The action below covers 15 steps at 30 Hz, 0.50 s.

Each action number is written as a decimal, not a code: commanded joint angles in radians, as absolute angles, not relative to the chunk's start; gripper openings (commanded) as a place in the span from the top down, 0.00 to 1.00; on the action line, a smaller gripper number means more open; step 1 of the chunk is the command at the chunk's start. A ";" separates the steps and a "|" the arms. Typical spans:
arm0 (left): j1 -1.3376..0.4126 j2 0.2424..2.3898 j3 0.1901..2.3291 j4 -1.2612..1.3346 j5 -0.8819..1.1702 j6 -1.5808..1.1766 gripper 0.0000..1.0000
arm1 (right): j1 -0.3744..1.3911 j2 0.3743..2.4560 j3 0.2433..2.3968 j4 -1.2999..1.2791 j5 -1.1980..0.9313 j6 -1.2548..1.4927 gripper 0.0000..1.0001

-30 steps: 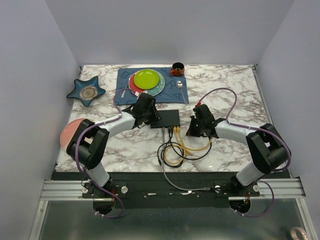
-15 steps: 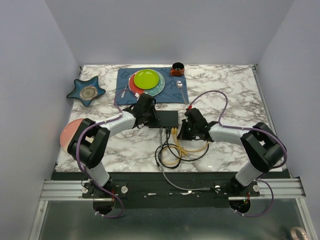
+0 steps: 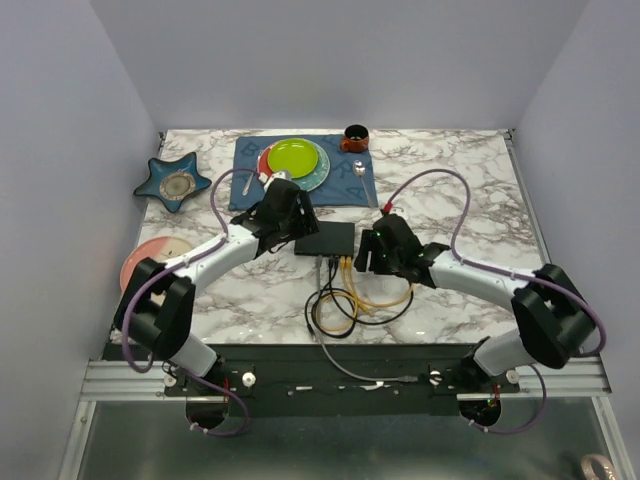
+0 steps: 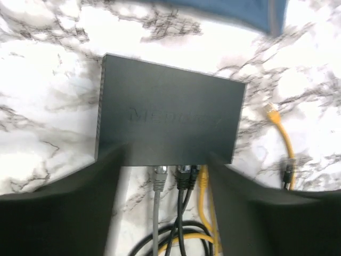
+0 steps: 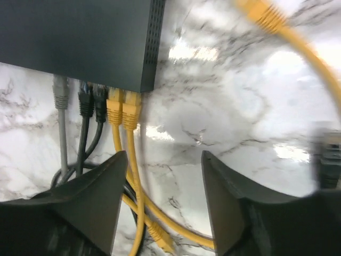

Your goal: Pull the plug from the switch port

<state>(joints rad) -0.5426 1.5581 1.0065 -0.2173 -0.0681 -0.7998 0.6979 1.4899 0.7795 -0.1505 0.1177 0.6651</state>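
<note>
The switch [image 3: 331, 238] is a flat black box mid-table, also in the left wrist view [image 4: 170, 120] and the right wrist view [image 5: 74, 37]. In its near edge sit a grey plug [image 5: 59, 88], two black plugs [image 5: 86, 101] and two yellow plugs [image 5: 123, 109]. My left gripper [image 3: 284, 218] is open; its fingertips [image 4: 165, 156] are above the switch's left end and hold nothing. My right gripper [image 3: 376, 250] is open too [image 5: 164, 156], over bare marble just right of the yellow plugs. A loose yellow plug [image 4: 272, 112] lies to the right of the switch.
Coiled black and yellow cables [image 3: 350, 300] lie in front of the switch. Behind it is a blue cloth mat [image 3: 355, 185] with a green plate [image 3: 293, 158], a cup [image 3: 355, 136] and a spoon. A star-shaped dish [image 3: 174, 181] and a pink plate [image 3: 150, 258] are at the left.
Both grippers have opened. The right gripper has risen near the switch's right corner. The left gripper has risen over the switch's left side.
</note>
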 commanded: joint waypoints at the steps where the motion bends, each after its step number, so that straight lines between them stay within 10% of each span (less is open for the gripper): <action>1: -0.538 1.427 0.976 -0.164 -0.181 -0.782 0.01 | 0.704 1.376 0.814 -0.264 0.435 0.537 0.00; 15: -0.508 1.350 0.913 -0.106 -0.337 -0.954 0.01 | 0.703 1.150 0.724 0.094 0.486 0.287 0.00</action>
<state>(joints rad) -0.5144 1.4113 0.9756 -0.1707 -0.2115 -0.8753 0.6994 1.1603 0.7734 -0.1059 0.4637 0.4137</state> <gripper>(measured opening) 0.988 0.997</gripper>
